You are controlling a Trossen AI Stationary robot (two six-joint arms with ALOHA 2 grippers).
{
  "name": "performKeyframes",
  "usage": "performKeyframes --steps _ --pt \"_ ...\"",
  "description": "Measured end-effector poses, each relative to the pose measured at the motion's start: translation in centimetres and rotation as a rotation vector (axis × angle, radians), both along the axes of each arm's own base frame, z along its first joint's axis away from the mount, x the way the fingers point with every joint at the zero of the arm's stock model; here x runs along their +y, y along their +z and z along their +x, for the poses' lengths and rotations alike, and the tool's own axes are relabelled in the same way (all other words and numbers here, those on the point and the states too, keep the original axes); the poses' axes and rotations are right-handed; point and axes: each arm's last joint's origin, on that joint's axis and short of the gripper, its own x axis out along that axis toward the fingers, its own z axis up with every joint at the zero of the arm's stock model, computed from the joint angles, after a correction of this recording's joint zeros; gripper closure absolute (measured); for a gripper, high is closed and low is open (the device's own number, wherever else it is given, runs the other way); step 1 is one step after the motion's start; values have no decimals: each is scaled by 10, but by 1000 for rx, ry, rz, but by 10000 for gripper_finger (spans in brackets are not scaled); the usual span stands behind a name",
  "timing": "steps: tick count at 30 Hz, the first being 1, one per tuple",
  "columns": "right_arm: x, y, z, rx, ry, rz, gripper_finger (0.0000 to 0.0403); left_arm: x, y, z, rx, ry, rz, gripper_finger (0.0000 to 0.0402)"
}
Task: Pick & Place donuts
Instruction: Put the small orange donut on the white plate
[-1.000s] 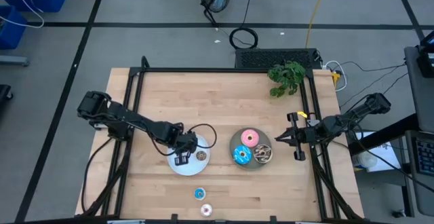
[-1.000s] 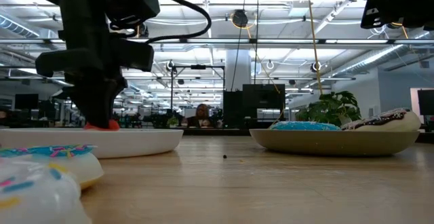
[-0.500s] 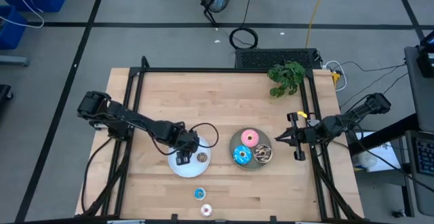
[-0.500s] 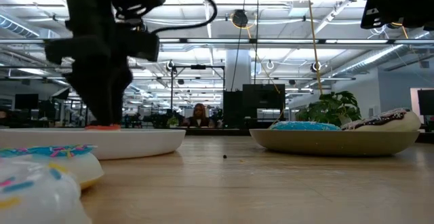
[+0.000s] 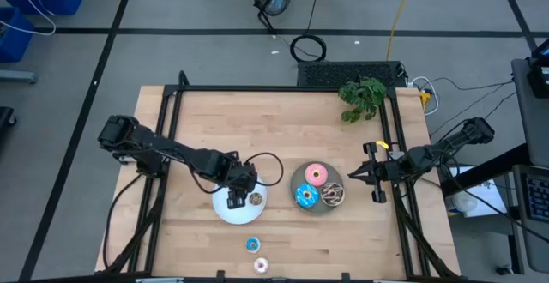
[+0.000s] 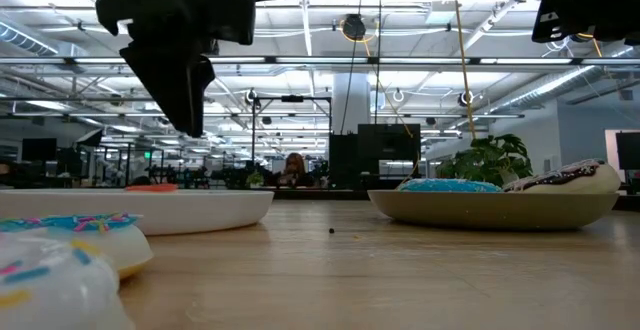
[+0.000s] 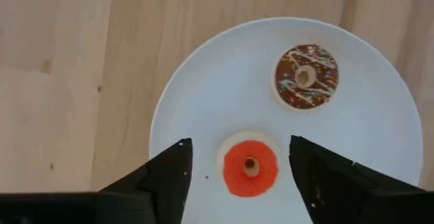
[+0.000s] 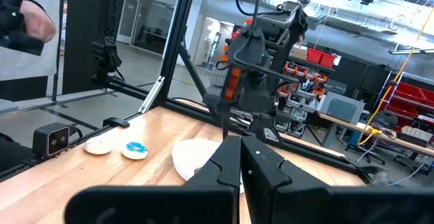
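Note:
A red-orange donut (image 7: 250, 168) and a small brown donut (image 7: 306, 76) lie flat on the white plate (image 7: 163, 108). My left gripper (image 7: 239, 141) hangs open above that plate (image 5: 225, 213), one finger to each side of the red-orange donut and clear of it (image 6: 150, 186). A grey plate (image 5: 296, 178) holds a pink donut (image 5: 316, 175), a blue-sprinkled one (image 5: 306, 196) and a dark brown-sprinkled one (image 5: 333, 194). A tiny blue donut (image 5: 252, 244) and a whitish donut (image 5: 261, 265) lie on the table near its front edge. My right gripper (image 5: 356, 177) waits shut at the right edge.
A green plant (image 5: 362, 99) sits at the table's far right corner. A black frame (image 5: 171, 111) runs along the table's sides. In the right wrist view a person (image 8: 20, 20) stands beyond the table, and a small camera box (image 8: 57, 137) sits at its edge.
My left gripper has let go of the red-orange donut and risen straight off the white plate. The donut stays behind, lying flat on the plate beside the brown one.

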Motion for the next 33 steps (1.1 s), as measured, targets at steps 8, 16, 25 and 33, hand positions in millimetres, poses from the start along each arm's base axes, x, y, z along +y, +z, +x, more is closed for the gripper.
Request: performKeyframes --steps 8,16,25,33 --pt "0 0 0 0 0 -1 403 -16 0 -5 18 -31 -56 242" --pt "0 0 0 -1 0 0 403 -25 -7 -10 7 -54 34 366" --pt "0 0 0 -4 -3 -15 403 -18 -31 -24 87 -5 51 396" --pt "0 0 0 -6 -4 -21 403 -20 -32 -15 -1 -11 44 395"
